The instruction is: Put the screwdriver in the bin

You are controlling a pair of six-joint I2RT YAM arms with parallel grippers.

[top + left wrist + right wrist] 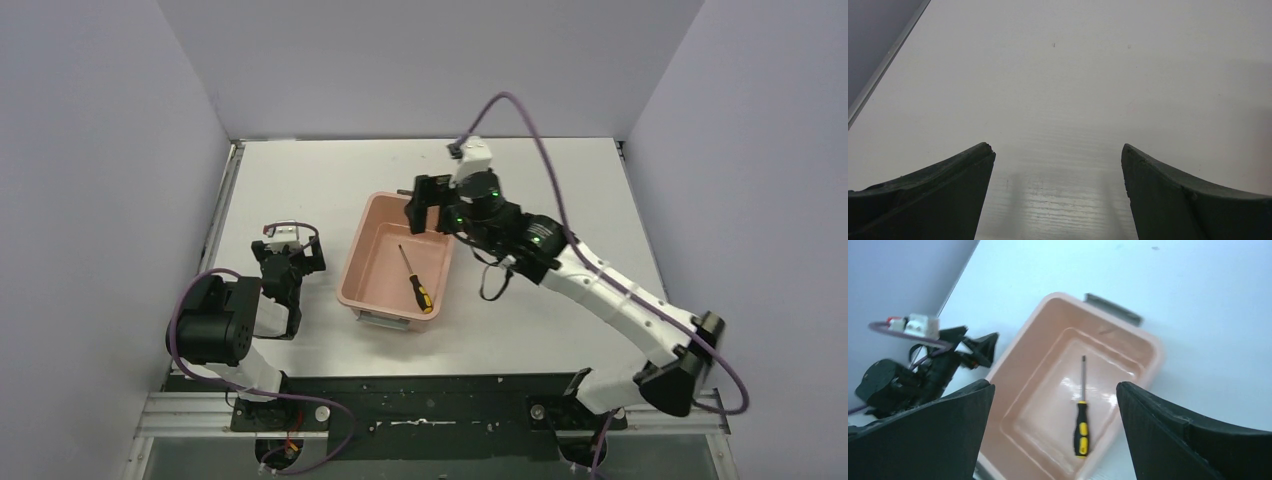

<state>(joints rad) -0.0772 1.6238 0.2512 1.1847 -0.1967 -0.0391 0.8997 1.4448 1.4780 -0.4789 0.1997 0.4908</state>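
lying in the bin (356,262), the screwdriver (415,279) sits near the right gripper (423,206), fingers apart.

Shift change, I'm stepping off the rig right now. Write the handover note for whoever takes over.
Left gripper: open, holding nothing, over bare table to the left of the bin.
Right gripper: open, holding nothing, above the bin.
Screwdriver: lying flat on the bin's floor, handle toward the near end, touched by neither gripper.
Done: the screwdriver is in the bin.
Left: nothing on the task itself, by the look of it. Probably only the right arm needs drawing clear of the bin.
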